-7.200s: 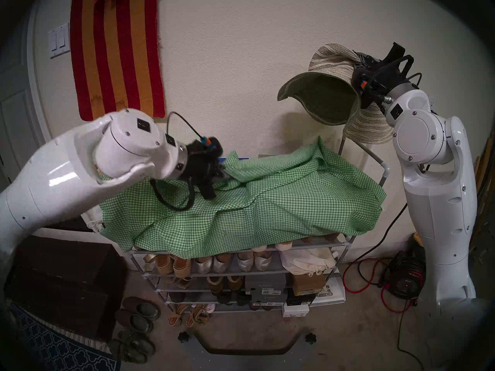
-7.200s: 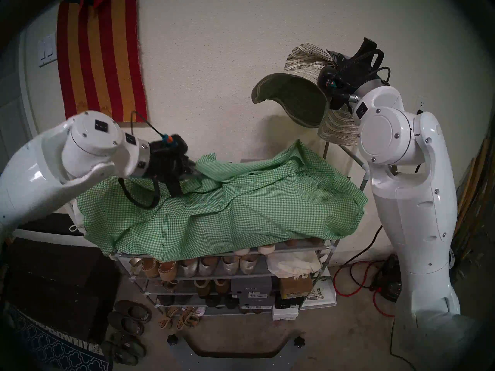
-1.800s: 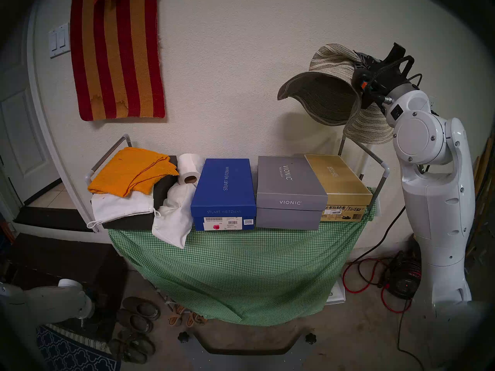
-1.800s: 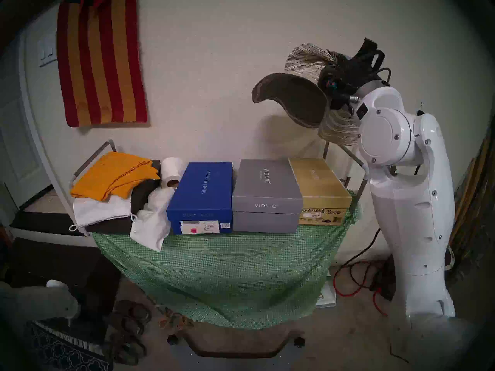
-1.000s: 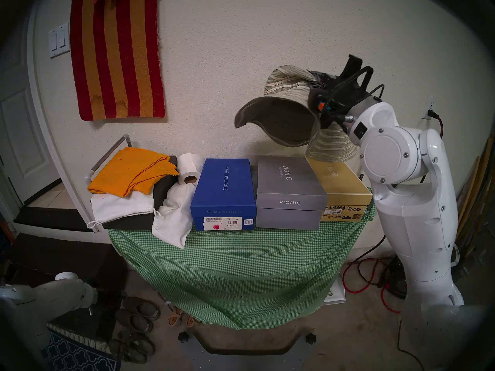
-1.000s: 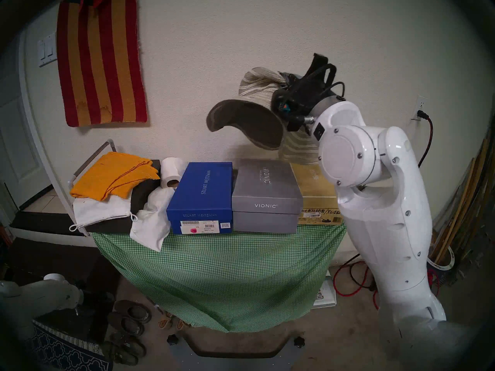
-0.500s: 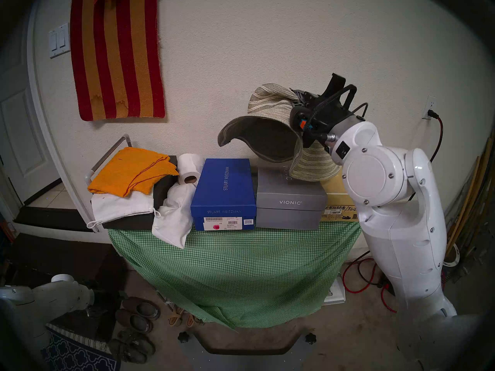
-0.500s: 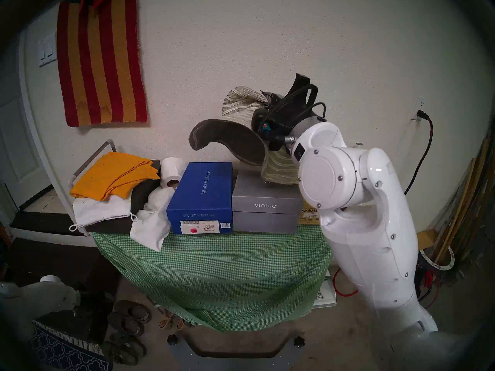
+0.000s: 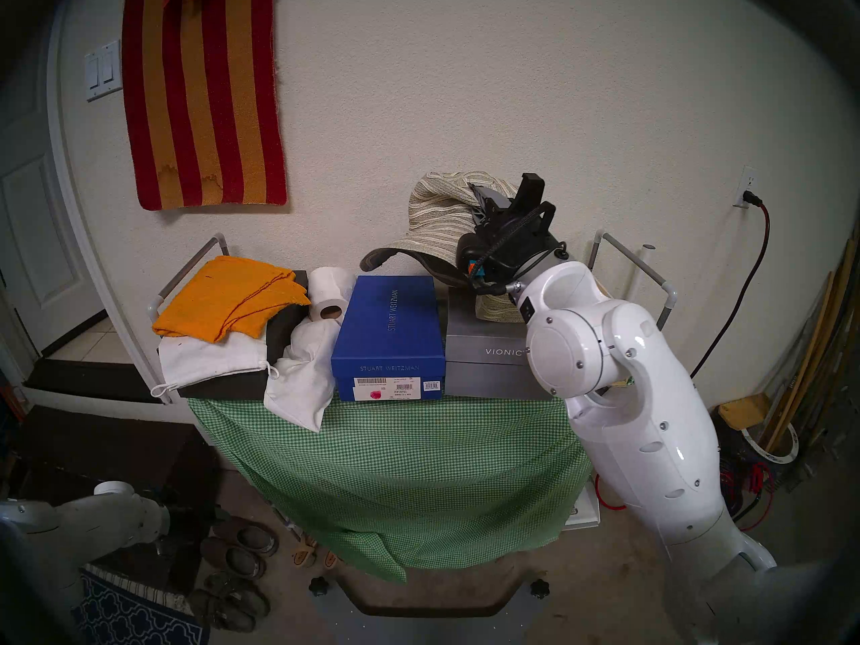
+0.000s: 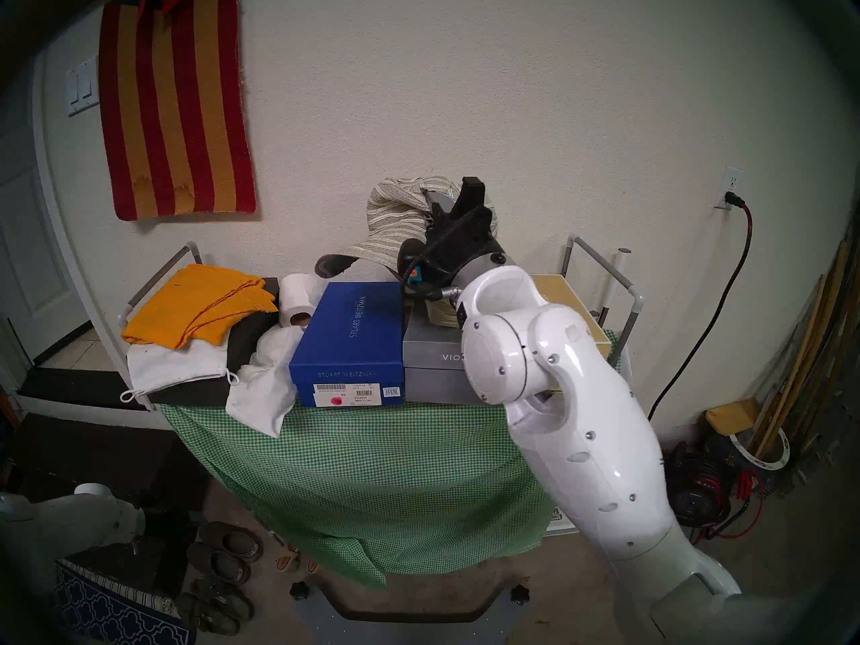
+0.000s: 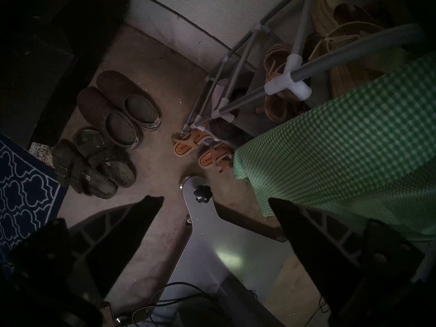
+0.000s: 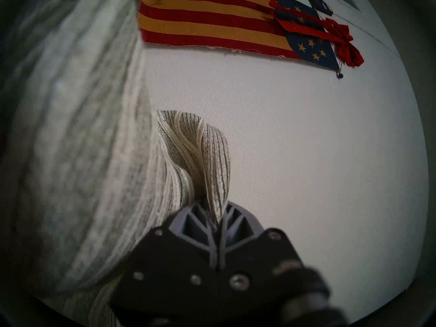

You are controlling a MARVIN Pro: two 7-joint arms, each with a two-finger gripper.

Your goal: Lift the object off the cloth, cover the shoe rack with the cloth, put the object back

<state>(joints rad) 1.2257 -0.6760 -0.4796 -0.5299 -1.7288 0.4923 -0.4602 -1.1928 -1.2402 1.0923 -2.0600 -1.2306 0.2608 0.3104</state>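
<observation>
Our right gripper (image 12: 215, 215) has its jaws pinching a bunched fold of the sun hat (image 9: 446, 220), which hangs over the grey shoebox (image 9: 493, 351) and the blue shoebox (image 9: 388, 332) on the shoe rack (image 9: 651, 267). Our left gripper (image 11: 215, 200), jaws spread and empty, sits low beside the draped gingham cloth (image 9: 400, 472). Released here, we judge the floppy brim could fold under or slide off the uneven box tops, or drag a box as we withdraw.

"STUART WEITZMAN" on blue box (image 9: 390, 337); "VIONIC" on grey box (image 9: 488, 365)
</observation>
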